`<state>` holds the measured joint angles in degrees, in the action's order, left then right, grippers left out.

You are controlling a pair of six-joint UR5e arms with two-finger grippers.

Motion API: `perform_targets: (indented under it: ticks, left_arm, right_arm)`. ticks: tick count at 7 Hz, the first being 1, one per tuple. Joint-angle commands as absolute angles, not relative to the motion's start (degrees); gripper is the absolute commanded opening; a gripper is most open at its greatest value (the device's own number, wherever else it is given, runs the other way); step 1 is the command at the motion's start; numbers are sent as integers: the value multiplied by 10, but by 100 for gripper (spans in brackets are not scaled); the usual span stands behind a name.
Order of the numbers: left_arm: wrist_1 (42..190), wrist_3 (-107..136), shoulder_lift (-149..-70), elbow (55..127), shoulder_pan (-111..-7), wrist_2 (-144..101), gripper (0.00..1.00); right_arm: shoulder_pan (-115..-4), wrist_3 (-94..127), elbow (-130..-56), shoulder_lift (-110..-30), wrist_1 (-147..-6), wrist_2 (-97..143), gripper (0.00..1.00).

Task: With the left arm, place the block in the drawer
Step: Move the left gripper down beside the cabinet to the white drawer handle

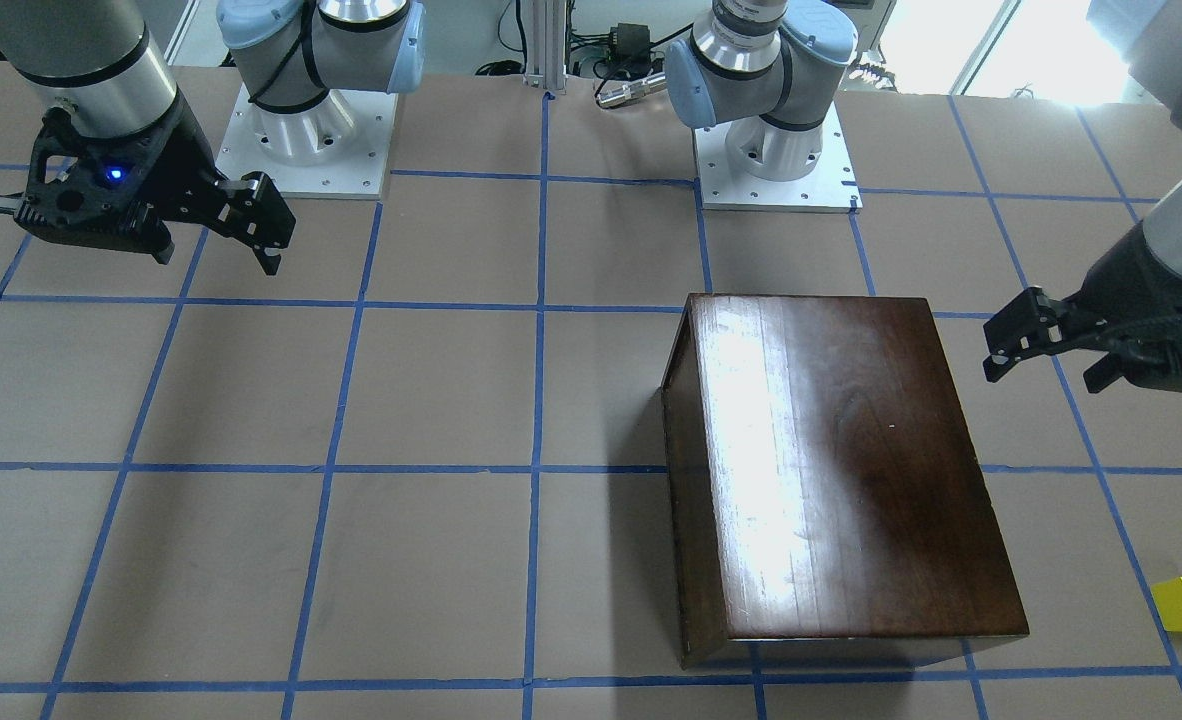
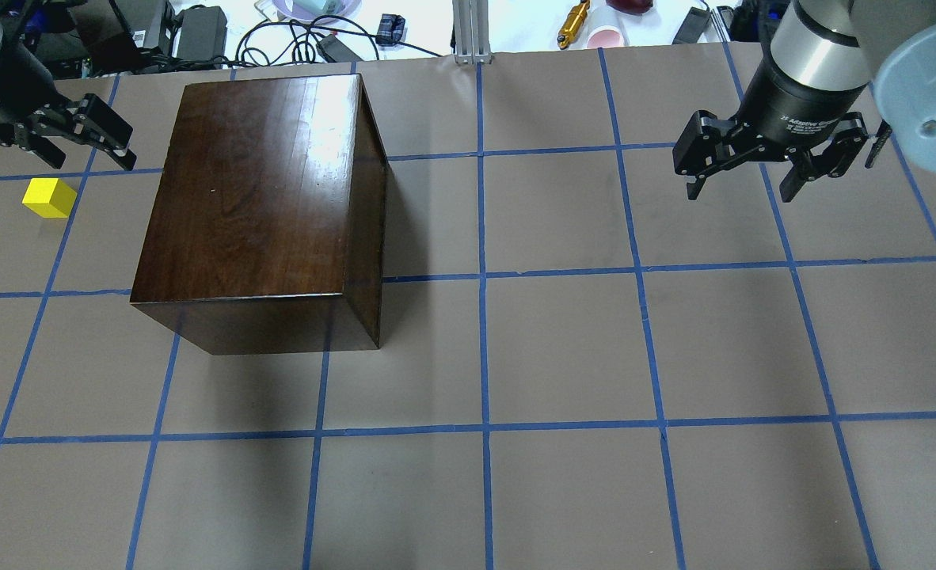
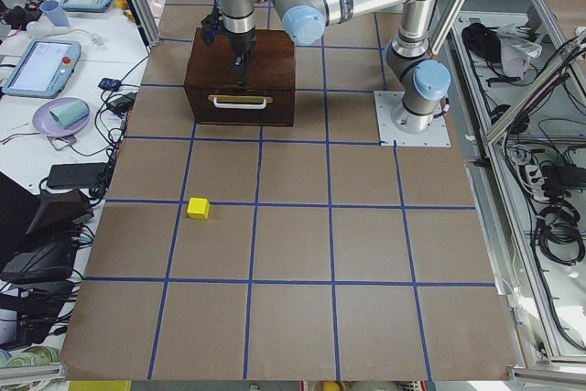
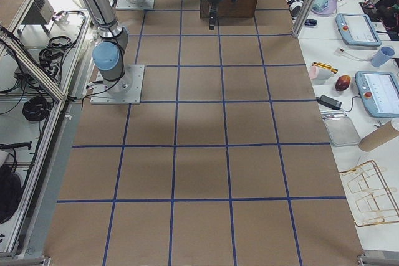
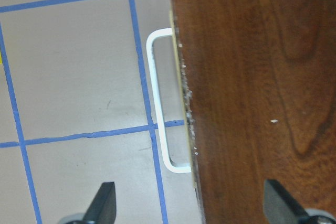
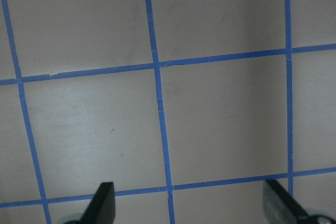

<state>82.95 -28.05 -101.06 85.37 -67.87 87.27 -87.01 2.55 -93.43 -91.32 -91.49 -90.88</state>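
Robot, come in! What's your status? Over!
Left claw open, right claw open, both empty. Block on table, untouched. Drawer looks shut, needs opening first.

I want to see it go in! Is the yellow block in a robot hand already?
No, the block lies on the table, apart from the open left hand.

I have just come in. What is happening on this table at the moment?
Nothing is being held at this moment. The left gripper is open and hovers above the front edge of the dark wooden cabinet, over the white handle of the drawer. The drawer looks shut. The yellow block lies on the table in front of the drawer, apart from the cabinet, and nothing touches it. The right gripper is also open and hangs over bare table, far from both.
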Motion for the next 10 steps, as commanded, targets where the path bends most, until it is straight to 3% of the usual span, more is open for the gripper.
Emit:
perform_targets:
  ticks: [1,10]
  left_arm:
    - [800,-336,-1046,854,-649,859,100]
    - [782,-351,-1120,888,-616,754,98]
  right_arm:
    - [-870,25,-934,-913,-915,-909,100]
    - [-870,25,-934,-913,-915,-909,100]
